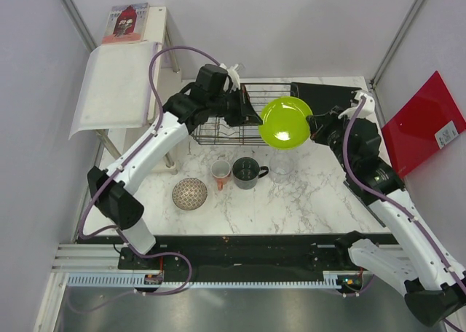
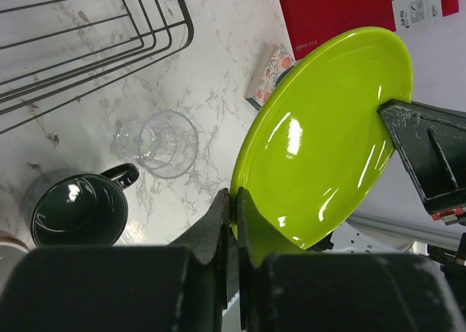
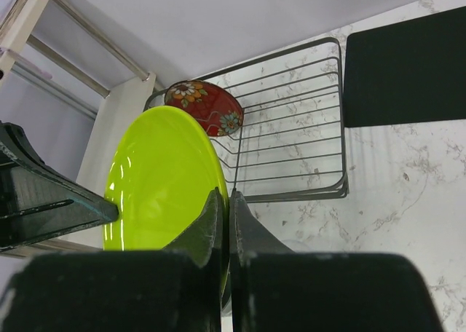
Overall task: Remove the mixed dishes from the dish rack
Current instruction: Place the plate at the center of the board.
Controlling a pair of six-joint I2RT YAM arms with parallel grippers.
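Four dishes [image 1: 246,172] stand unloaded on the table [image 1: 306,201]; our left end effector [image 1: 256,119] and right end effector [image 1: 314,125] both clamp the lime-green plate [image 1: 285,122] between them; the dark red bowl [image 3: 204,106] waits in the dish rack [image 3: 291,139] behind.

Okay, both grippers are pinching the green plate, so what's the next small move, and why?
Probably open the left gripper: the right gripper is also shut on the opposite rim of the lime-green plate, held in the air, so it could carry it alone.
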